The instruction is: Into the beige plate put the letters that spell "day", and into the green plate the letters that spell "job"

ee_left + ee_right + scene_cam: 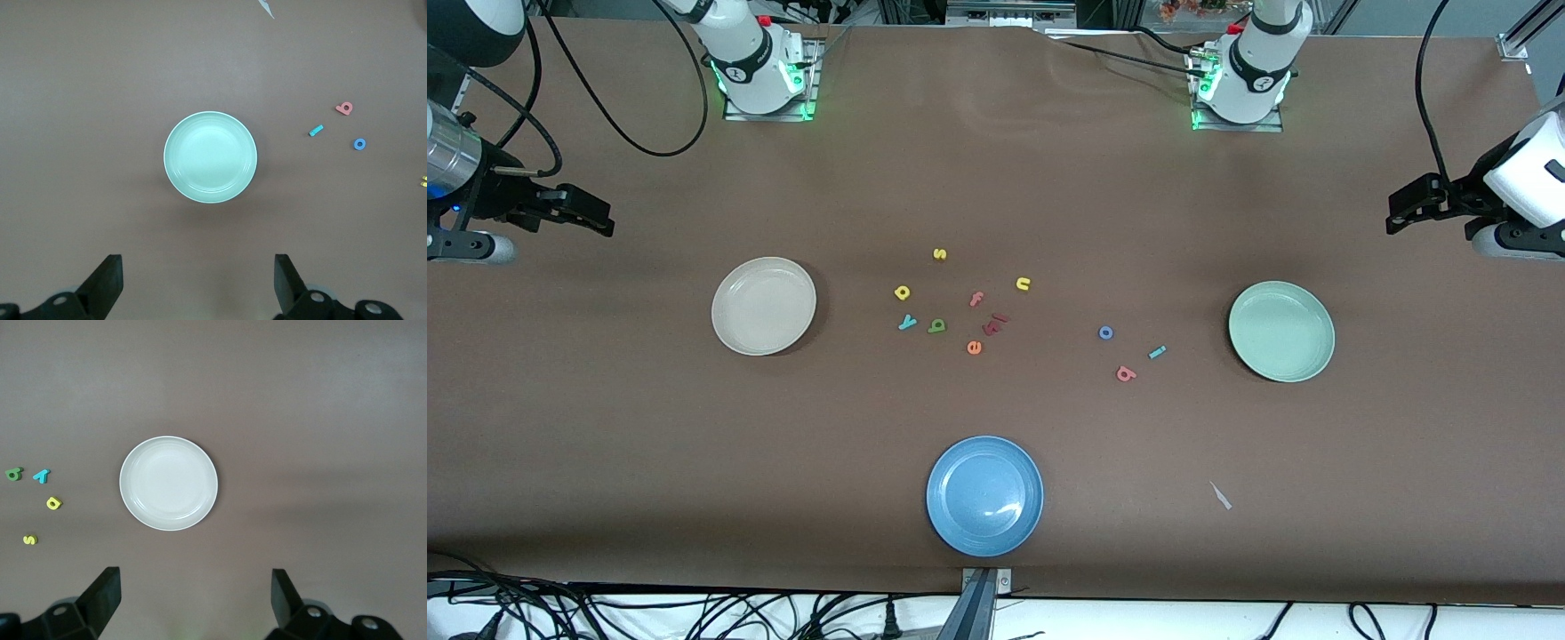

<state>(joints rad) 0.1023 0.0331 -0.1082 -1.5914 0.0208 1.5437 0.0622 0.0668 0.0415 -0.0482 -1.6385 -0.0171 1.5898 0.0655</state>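
Brown table (605,427), contents as laid out. Beige plate (763,306) toward the right arm's end, bare. Green plate (1280,331) toward the left arm's end, bare. Blue plate (984,495) nearest the front camera, between the two. Loose foam letters lie between the beige and green plates. One cluster near the beige plate — yellow d (902,292), teal y (907,323), green a (936,325), all on the table. A second cluster near the green plate — blue o (1105,332), teal j (1157,352), salmon b (1126,373), also on the table. Between the clusters: yellow s (939,254), yellow u (1023,284), pink f (976,299), dark red pieces (996,323), orange e (974,348). Right gripper (193,597) hangs high over the right arm's end of the table, fingers apart, holding nothing. Left gripper (198,280) hangs high over the left arm's end, fingers apart, holding nothing.
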